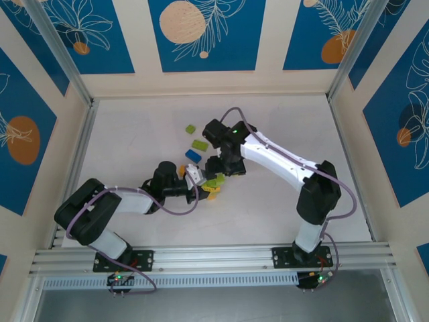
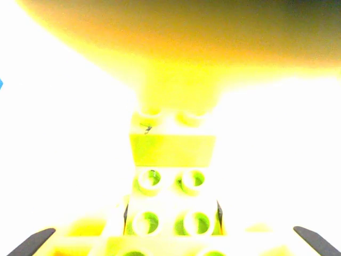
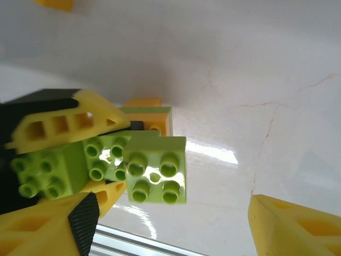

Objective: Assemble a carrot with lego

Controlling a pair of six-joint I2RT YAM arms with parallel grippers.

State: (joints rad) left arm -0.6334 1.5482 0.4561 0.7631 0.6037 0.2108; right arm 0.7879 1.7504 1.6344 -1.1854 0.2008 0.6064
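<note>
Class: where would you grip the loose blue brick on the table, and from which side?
Probably from above, closing on the two long side walls of the blue brick: it lies flat on the table, an oblong set diagonally, with nothing over it.

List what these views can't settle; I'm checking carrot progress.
Left wrist view: glare bleaches all around the lime stack.
Top view: right gripper partly covers the stack, too small to count bricks.
Right wrist view: orange brick mostly behind the stack; an orange piece cut off by the top edge.
</note>
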